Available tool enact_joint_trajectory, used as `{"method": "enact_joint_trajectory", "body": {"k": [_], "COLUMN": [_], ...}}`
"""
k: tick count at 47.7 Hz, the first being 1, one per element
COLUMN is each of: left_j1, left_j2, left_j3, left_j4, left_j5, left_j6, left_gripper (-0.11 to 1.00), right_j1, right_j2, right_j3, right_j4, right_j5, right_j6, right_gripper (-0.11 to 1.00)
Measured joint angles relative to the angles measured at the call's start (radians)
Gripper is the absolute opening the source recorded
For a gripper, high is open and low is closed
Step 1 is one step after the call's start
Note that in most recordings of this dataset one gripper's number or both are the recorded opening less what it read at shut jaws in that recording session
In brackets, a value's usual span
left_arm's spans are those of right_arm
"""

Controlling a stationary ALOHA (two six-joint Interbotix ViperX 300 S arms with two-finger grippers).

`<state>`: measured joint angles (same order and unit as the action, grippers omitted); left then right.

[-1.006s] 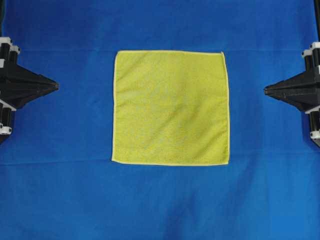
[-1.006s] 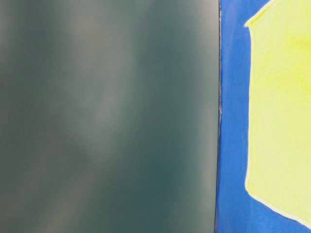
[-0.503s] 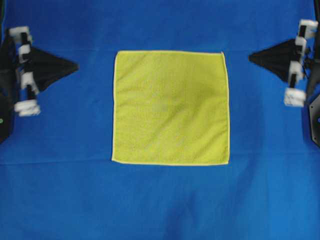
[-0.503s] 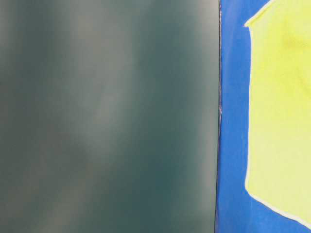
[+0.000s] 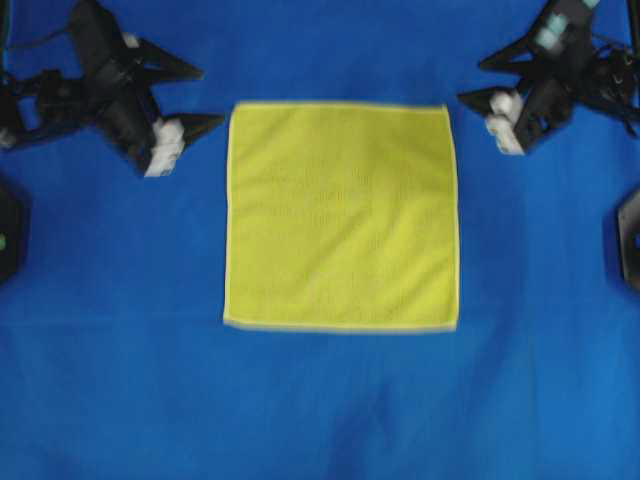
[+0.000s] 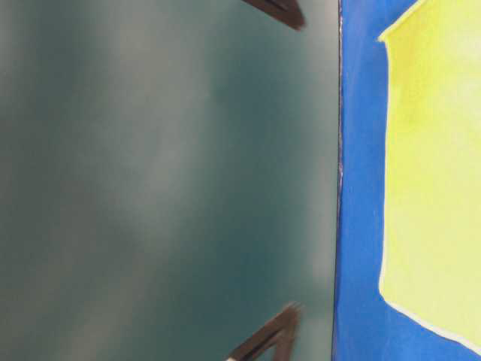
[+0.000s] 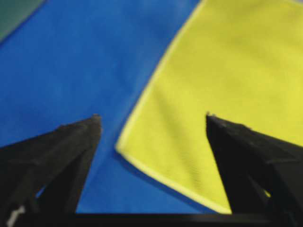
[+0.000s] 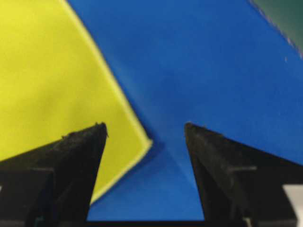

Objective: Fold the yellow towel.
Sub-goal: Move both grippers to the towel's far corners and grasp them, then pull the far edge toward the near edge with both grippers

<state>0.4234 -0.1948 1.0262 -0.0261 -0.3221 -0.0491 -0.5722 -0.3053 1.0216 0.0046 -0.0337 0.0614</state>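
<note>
Both grippers are being swung in from the side edges toward the far corners of the yellow towel (image 5: pixel 341 215), jaws now spread wide, empty. The towel is lying flat, unmoved, mid-surface; no writing is seen: left gripper (image 5: pixel 196 97), right gripper (image 5: pixel 482 82).

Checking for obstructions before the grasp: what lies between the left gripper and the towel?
Only bare blue cloth, seen overhead between the left gripper and the towel.

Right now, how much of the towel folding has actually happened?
None yet: the yellow towel lies flat and unfolded on the blue cloth. In hand: the left gripper and right gripper sit open beside its two top corners, touching nothing. Grasping and folding remain.
</note>
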Motion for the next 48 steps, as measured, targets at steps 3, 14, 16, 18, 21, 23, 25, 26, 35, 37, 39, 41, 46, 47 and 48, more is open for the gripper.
{"method": "enact_joint_trajectory", "body": {"k": [3,14,16,18,21,23,25,26,35,37,39,41,46,47,48], "left_j1": [0.012,0.049,0.055,0.063,0.069,0.071,0.072,0.072,0.072,0.072,0.071,0.064,0.041,0.037,0.034], "left_j2": [0.069,0.272,0.299,0.325,0.353,0.368,0.377,0.382,0.391,0.391,0.391,0.391,0.391,0.391,0.391], "left_j3": [-0.021,-0.094,-0.103,-0.112,-0.123,-0.127,-0.13,-0.133,-0.137,-0.138,-0.138,-0.141,-0.147,-0.147,-0.149], "left_j4": [0.0,0.002,0.0,0.0,0.0,0.0,0.0,0.0,0.0,0.0,0.0,0.0,0.0,0.0,0.0], "left_j5": [-0.023,-0.075,-0.08,-0.084,-0.095,-0.101,-0.104,-0.106,-0.101,-0.095,-0.086,-0.075,-0.057,-0.054,-0.052], "left_j6": [0.0,-0.002,-0.002,-0.002,-0.002,-0.003,-0.002,-0.002,-0.002,-0.002,-0.002,0.0,0.011,0.012,0.014], "left_gripper": [0.85,0.83,0.83,0.82,0.82,0.82,0.81,0.8,0.62,0.56,0.48,0.38,0.15,0.11,0.08], "right_j1": [-0.006,-0.02,-0.021,-0.021,-0.02,-0.021,-0.021,-0.021,-0.021,-0.02,-0.017,-0.006,0.025,0.028,0.029], "right_j2": [0.057,0.236,0.262,0.284,0.31,0.322,0.33,0.333,0.337,0.337,0.337,0.337,0.337,0.337,0.337], "right_j3": [-0.009,-0.032,-0.035,-0.038,-0.041,-0.043,-0.046,-0.046,-0.049,-0.049,-0.049,-0.049,-0.051,-0.052,-0.052], "right_j4": [-0.002,-0.003,-0.003,-0.002,-0.003,-0.002,-0.003,-0.002,-0.002,-0.002,-0.002,-0.002,-0.002,-0.002,-0.002], "right_j5": [-0.025,-0.124,-0.133,-0.141,-0.15,-0.155,-0.156,-0.156,-0.156,-0.155,-0.152,-0.149,-0.144,-0.144,-0.144], "right_j6": [0.002,0.0,0.0,0.0,0.0,0.0,0.0,0.0,0.002,0.003,0.003,0.005,0.005,0.005,0.003], "right_gripper": [0.61,0.61,0.61,0.61,0.61,0.61,0.6,0.6,0.57,0.53,0.47,0.38,0.08,0.03,0.01]}}
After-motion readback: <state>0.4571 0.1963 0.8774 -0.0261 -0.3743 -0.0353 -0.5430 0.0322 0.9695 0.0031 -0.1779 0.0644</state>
